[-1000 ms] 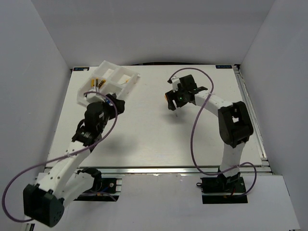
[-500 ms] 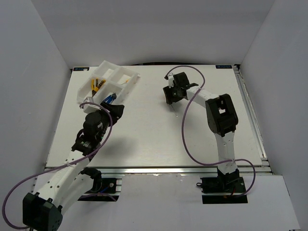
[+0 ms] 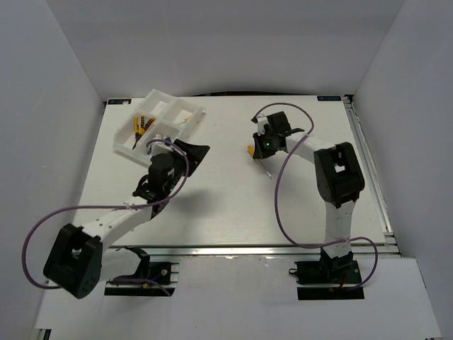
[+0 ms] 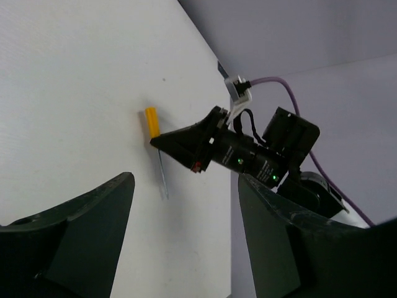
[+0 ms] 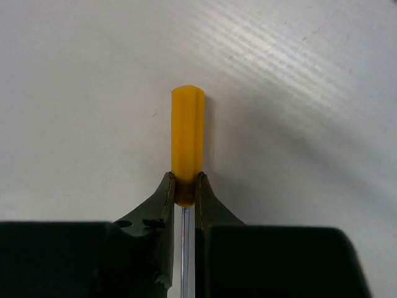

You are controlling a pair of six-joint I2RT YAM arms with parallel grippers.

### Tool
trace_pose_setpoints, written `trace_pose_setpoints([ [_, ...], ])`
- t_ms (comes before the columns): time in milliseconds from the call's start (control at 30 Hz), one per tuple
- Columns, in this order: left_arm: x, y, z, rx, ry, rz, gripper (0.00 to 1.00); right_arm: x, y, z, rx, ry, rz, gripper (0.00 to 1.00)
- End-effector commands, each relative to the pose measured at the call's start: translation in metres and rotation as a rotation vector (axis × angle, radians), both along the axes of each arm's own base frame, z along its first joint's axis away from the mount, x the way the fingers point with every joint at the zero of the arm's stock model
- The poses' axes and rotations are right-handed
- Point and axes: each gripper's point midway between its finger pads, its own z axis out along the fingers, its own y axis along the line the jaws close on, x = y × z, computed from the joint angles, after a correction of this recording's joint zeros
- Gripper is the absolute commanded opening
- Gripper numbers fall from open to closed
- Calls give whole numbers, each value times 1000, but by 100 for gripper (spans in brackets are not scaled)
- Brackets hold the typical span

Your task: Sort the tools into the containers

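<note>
A screwdriver [image 5: 187,133] with an orange-yellow handle and a thin metal shaft lies on the white table. My right gripper [image 5: 185,186] is shut on the handle's lower end, with the shaft running back between the fingers. From above, that screwdriver [image 3: 252,149] is right of centre under the right gripper [image 3: 257,146]. The white divided tray [image 3: 185,108] stands tilted at the back left, with yellow-black pliers [image 3: 144,126] in one compartment. My left gripper [image 3: 197,154] is just right of the tray, open and holding nothing. In its own view it [image 4: 186,211] faces the screwdriver [image 4: 151,121].
White walls enclose the table [image 3: 226,205] on three sides. A purple cable [image 3: 283,191] loops beside the right arm and another [image 3: 35,241] trails from the left arm. The left arm's forearm lies across the tray's near corner.
The right gripper has closed from wide open onto the screwdriver's handle. The left arm has swung away from the tray to the right, and its gripper now points across the table.
</note>
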Motion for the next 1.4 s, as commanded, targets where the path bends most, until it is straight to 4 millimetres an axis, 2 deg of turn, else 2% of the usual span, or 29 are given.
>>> trace_pose_setpoints([
  [0, 14, -32, 52, -157, -129, -71, 79, -29, 11, 72, 290, 32, 118, 0],
  [33, 18, -38, 52, -156, -133, -84, 79, -36, 13, 96, 333, 8, 147, 0],
  [100, 24, -54, 63, -153, -168, -125, 79, -54, 17, 115, 392, 24, 189, 0],
  [133, 29, -62, 53, -138, -151, -138, 79, -66, 20, 134, 433, 21, 223, 0],
  [167, 34, -69, 61, -134, -171, -153, 78, -74, 22, 142, 466, 42, 222, 0],
  [200, 35, -76, 59, -128, -169, -171, 78, -86, 26, 154, 508, 66, 235, 0],
  [367, 49, -102, 42, -75, -147, -209, 74, -111, 34, 173, 599, 172, 217, 0],
  [400, 50, -107, 46, -77, -156, -217, 73, -115, 35, 176, 615, 191, 217, 0],
  [467, 48, -118, 41, -75, -145, -260, 72, -117, 36, 178, 627, 193, 211, 0],
  [667, 42, -136, 47, -119, -165, -321, 62, -114, 40, 185, 642, 180, 209, 0],
  [933, 35, -149, 32, -126, -127, -385, 51, -105, 45, 183, 645, 165, 202, 0],
  [1167, 37, -161, 33, -142, -120, -425, 32, -90, 44, 169, 610, 139, 183, 0],
  [1200, 38, -163, 35, -138, -123, -434, 22, -89, 45, 167, 605, 131, 191, 0],
  [1300, 46, -162, 29, -52, -105, -431, 2, -90, 45, 164, 588, 127, 222, 30],
  [1333, 51, -158, 29, -20, -99, -421, 0, -90, 45, 164, 580, 112, 245, 63],
  [1367, 59, -147, 16, 54, -61, -401, 0, -91, 44, 165, 571, 109, 259, 85],
])
